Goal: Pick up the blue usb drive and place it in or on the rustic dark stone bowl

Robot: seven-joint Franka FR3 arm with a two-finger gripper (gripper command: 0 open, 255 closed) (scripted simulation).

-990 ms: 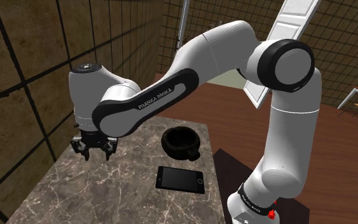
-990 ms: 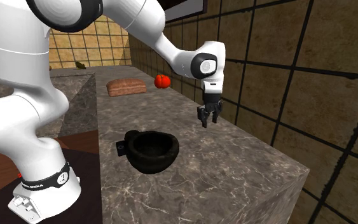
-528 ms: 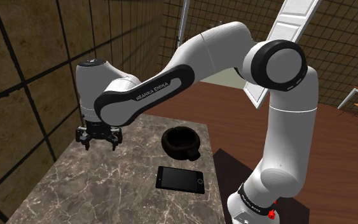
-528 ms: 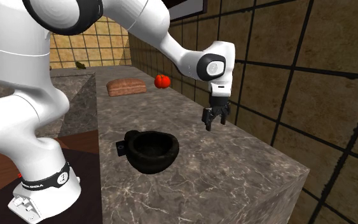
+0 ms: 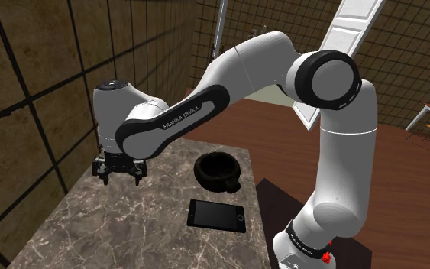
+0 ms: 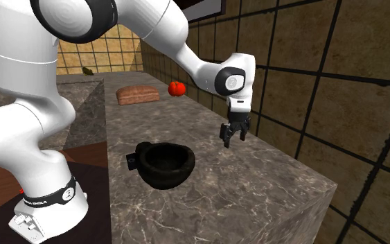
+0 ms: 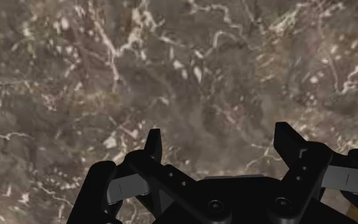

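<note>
Usb drive: can't tell where it lies, possibly under the gripper body or hidden behind the forearm (image 5: 176,122). The patch of counter (image 7: 171,63) between the fingers in the wrist view is bare marble. Bowl (image 5: 217,169) is dark and rough and sits mid-frame in the shoulder view; in the second exterior view the bowl (image 6: 165,164) is lower left of centre, well apart from the gripper. Gripper (image 5: 118,172) hangs low over the counter (image 5: 129,229) at centre-left, near the tiled wall (image 5: 30,115). It is right of centre in the second exterior view (image 6: 232,136), and in the wrist view (image 7: 220,135) the fingers stand wide apart with nothing between them. Risks: closing here would likely grab air. Going lower could jam the fingertips on the stone, and a blind sweep could knock a small drive off the edge by the wall. A black phone (image 5: 217,215) lies flat in the lower middle, near the bowl — a low carry could clip it. Hard to read: a small black bit (image 6: 131,161) at the bowl's left side, handle or separate thing, unclear. A loaf (image 6: 138,95) and a tomato (image 6: 177,88) sit at upper centre, far off.
</note>
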